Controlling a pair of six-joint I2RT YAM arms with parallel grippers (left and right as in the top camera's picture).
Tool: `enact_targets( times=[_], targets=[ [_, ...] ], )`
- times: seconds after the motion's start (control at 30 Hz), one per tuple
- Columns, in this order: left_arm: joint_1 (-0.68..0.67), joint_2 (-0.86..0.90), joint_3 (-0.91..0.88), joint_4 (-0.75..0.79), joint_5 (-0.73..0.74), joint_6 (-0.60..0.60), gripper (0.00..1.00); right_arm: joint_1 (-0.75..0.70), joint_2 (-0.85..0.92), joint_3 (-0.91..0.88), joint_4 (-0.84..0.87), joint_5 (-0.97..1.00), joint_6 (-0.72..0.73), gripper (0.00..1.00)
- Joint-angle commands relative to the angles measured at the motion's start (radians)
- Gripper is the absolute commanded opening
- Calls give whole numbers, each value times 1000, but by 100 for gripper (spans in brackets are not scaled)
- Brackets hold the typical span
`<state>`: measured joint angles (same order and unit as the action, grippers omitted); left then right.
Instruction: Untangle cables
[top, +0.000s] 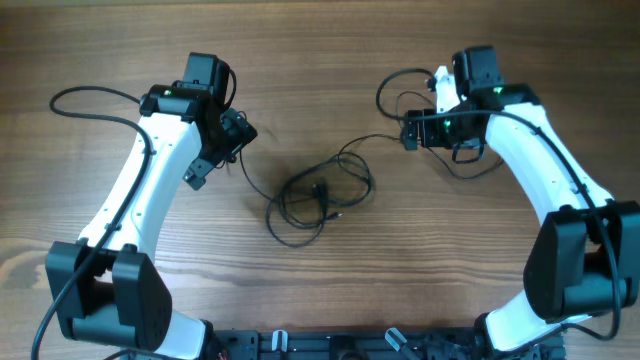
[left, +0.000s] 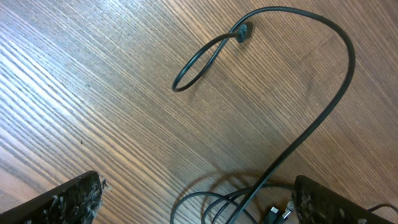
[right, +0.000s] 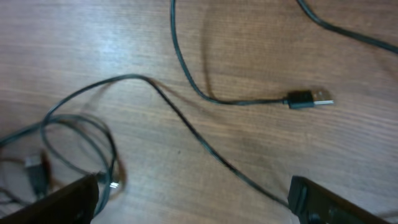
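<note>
A tangle of thin black cables (top: 320, 195) lies coiled at the table's middle. One strand runs from it up-left toward my left gripper (top: 238, 132), another up-right toward my right gripper (top: 412, 132). In the left wrist view the left gripper (left: 196, 208) is wide open and empty, with a black cable (left: 311, 130), part of the coil and two plug ends (left: 277, 214) on the wood between its fingers. In the right wrist view the right gripper (right: 196, 202) is wide open and empty. A USB plug (right: 309, 99) lies ahead of it, the coil (right: 81, 143) to its left.
The wooden table (top: 320, 290) surrounds the tangle. Each arm's own black wiring loops beside it, at far left (top: 90, 95) and upper right (top: 400, 85). The arm bases stand at the front left and front right corners.
</note>
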<state>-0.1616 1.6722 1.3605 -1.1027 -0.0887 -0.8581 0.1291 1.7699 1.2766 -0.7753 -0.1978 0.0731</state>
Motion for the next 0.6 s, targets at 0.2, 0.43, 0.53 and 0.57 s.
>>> enact_targets(
  times=[0.2,0.43,0.53,0.57],
  targets=[
    [2,11,-5,-2,-17,-13,100,3,11,-185,209,34,-21,90],
    [2,11,-5,-1,-17,-13,100,3,11,-238,229,38,-21,79],
    [2,11,-5,-2,-17,-13,100,3,11,-239,229,44,-19,63],
    [2,11,-5,-2,-17,-13,100,3,11,-239,229,40,-18,63]
  ],
)
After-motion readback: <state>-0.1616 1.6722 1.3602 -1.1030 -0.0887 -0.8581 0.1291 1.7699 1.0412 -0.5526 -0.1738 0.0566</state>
